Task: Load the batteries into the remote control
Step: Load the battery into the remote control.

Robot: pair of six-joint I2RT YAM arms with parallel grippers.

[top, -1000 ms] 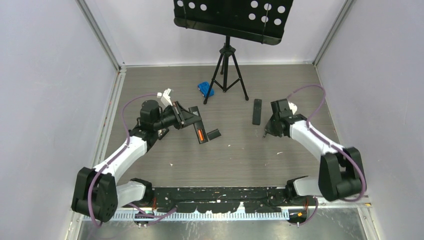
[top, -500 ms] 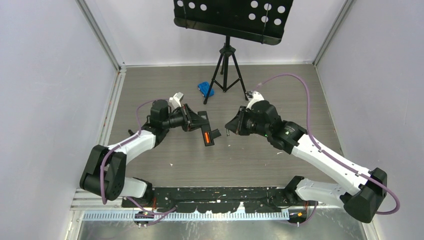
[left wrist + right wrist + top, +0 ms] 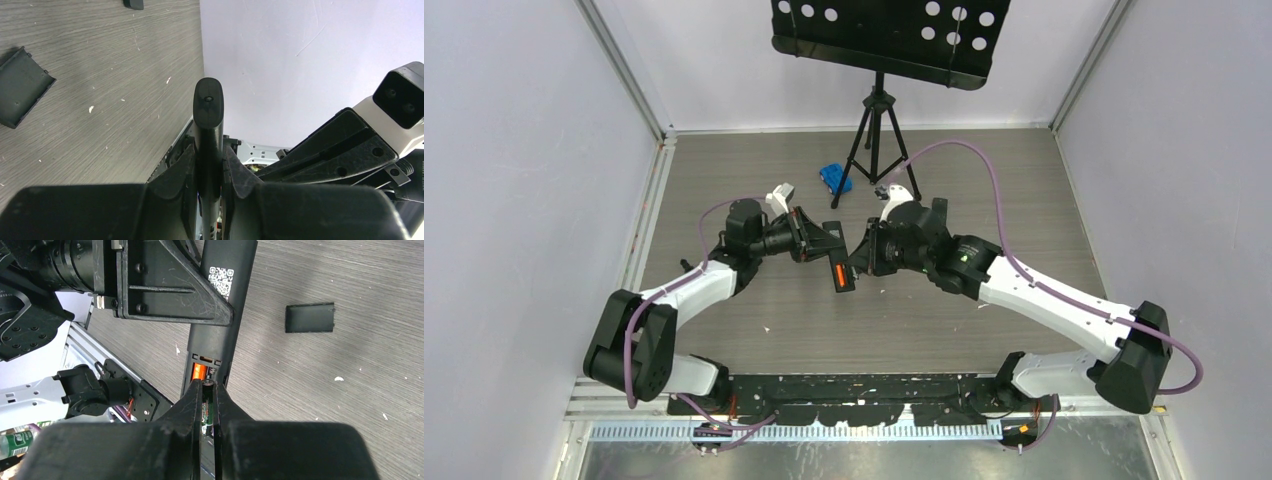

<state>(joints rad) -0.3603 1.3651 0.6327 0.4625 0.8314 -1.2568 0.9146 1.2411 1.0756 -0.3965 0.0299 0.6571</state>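
My left gripper (image 3: 817, 241) is shut on the remote control (image 3: 832, 262), a slim black bar held above the table with its open battery bay facing up. From the left wrist the remote (image 3: 208, 107) shows edge-on between the jaws (image 3: 208, 150). An orange battery (image 3: 199, 371) lies in the bay. My right gripper (image 3: 861, 262) is shut on a dark green battery (image 3: 207, 402), its tip right at the bay's open end, beside the orange one. The other batteries are out of view.
A loose black battery cover (image 3: 309, 317) lies on the wood-grain table (image 3: 984, 180) beside the remote. A black tripod stand (image 3: 879, 140) and a small blue object (image 3: 835, 178) sit at the back. The right arm stretches across the table's middle.
The right arm swung left from the table's right side until its gripper met the remote's bay. The left gripper shifted the remote slightly right at first, then held still.
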